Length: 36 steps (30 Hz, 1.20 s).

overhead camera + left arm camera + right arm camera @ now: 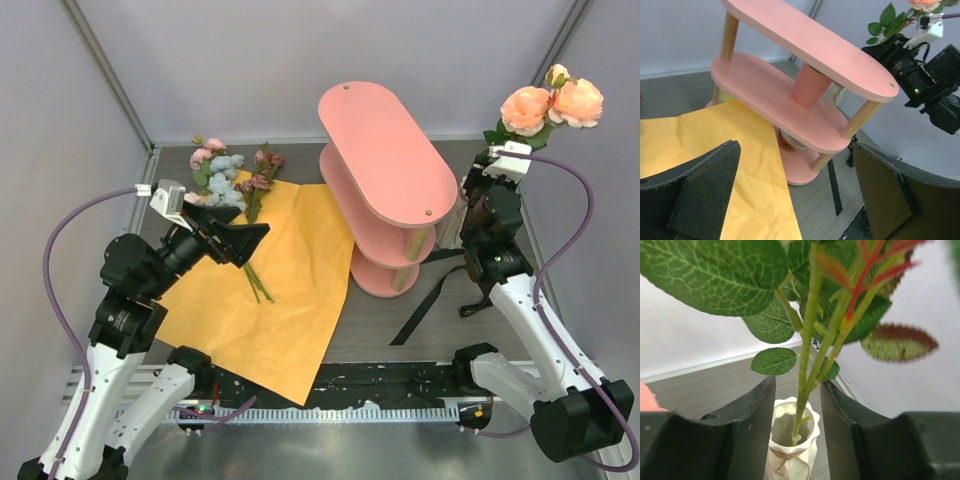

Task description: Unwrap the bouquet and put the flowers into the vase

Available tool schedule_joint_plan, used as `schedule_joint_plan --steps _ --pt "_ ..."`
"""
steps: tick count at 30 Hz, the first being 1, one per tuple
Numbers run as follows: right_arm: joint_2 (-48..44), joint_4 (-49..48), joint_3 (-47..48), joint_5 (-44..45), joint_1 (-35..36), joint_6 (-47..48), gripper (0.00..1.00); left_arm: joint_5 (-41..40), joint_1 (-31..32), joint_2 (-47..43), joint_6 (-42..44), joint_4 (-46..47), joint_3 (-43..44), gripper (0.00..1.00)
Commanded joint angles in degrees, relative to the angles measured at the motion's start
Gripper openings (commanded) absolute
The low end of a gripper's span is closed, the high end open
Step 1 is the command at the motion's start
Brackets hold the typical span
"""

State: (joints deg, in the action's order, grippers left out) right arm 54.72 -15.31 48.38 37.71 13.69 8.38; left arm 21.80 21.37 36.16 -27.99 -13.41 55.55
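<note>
Orange paper wrapper: laid open, centre left; black ribbon removed. Peach rose stem: 1, upper right, tip set in cream ribbed ceramic vase, framed by the parted right gripper. Blue and mauve flowers: left on the paper. Left gripper: spread wide, empty.

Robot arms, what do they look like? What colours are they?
The left arm and right arm have white tube-shaped links joined by chunky black joints. A thin purple cable loops along each one. The left gripper and right gripper have flat, black, wedge-shaped fingers, with a small white camera mount behind.
</note>
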Motion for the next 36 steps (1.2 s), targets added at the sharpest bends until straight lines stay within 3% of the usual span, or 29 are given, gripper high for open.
schedule_joint_plan --steps 1,5,7,12,19,24,27,29,36 --pt "-1.5 2.0 4.3 -0.7 -0.2 -1.4 0.51 -5.8 0.2 0.5 1.0 -2.4 0.2 1.00" --pt "-1.8 8.0 7.5 0.3 -0.2 -4.9 0.63 -8.0 0.2 1.4 1.0 -4.5 0.4 1.00" --pt "-2.4 13.0 8.9 1.1 -0.2 -6.4 0.74 -9.1 0.2 2.1 1.0 -5.0 0.5 1.00" --pt "-2.3 26.7 15.9 -0.5 -0.2 -13.8 0.86 -11.9 0.2 4.1 0.6 -7.5 1.1 1.00" --pt "-0.8 51.1 26.4 -7.1 -0.2 -20.5 0.93 -19.1 0.0 10.7 -2.0 -14.2 4.2 1.00" --pt "-1.1 63.9 32.2 -9.9 -0.3 -22.6 0.93 -25.1 -4.8 22.6 -5.8 -25.8 9.4 0.99" --pt "-2.9 68.8 34.3 -10.2 -0.2 -23.3 0.93 -19.3 -12.2 32.6 -6.0 -32.5 13.5 0.91" --pt "-3.7 71.0 36.6 -11.1 -0.2 -23.8 0.93 -13.2 -16.7 37.6 -5.1 -34.1 15.5 0.80" --pt "-7.3 76.7 43.0 -20.7 -0.2 -22.1 0.91 -18.5 -17.6 55.7 -1.9 -36.5 26.2 0.62"
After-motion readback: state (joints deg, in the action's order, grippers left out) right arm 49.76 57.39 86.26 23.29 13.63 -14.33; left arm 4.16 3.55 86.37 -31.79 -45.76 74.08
